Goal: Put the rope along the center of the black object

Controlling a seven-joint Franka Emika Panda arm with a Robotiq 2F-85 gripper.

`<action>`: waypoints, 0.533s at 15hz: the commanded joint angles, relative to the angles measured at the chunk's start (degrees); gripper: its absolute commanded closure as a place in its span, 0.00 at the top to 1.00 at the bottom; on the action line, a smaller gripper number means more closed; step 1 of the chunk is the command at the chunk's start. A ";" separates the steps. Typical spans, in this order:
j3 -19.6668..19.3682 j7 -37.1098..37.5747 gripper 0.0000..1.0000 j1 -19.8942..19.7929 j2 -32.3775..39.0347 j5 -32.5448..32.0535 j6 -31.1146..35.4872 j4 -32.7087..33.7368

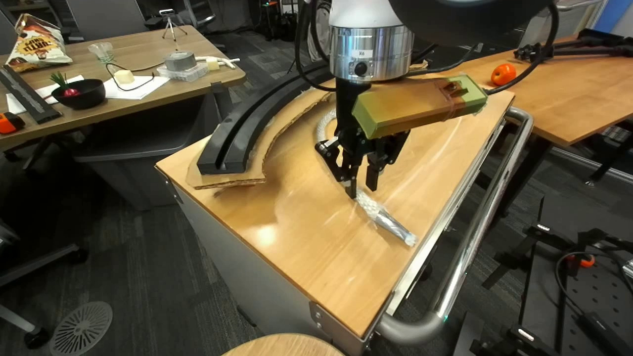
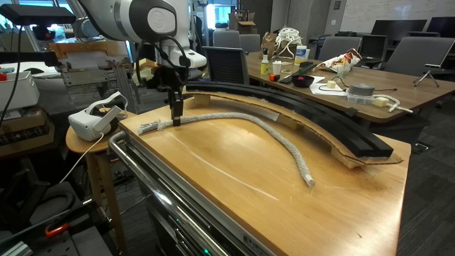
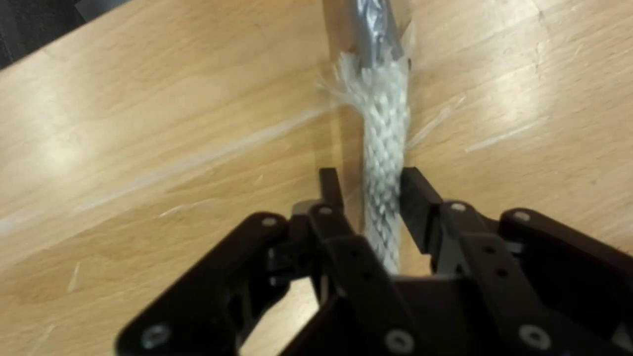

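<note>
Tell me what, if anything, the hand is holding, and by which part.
Nothing is held: the hand straddles the rope near its taped end, with a gap beside one finger.

1 rope (image 2: 233,115); 1 blk track (image 2: 298,105); 1 end effector (image 1: 362,190) w/ 2 fingers (image 3: 419,210).

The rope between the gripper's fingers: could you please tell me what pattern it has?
The rope has a whitish, braided pattern, seen best in the wrist view.
</note>
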 commanded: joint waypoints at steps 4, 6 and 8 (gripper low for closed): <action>-1.93 0.82 0.00 1.65 -0.77 -1.11 -0.18 2.11; -1.78 1.36 0.02 1.95 -3.71 -1.85 -0.67 2.15; -1.45 3.02 0.02 2.28 -8.23 -2.88 0.02 1.84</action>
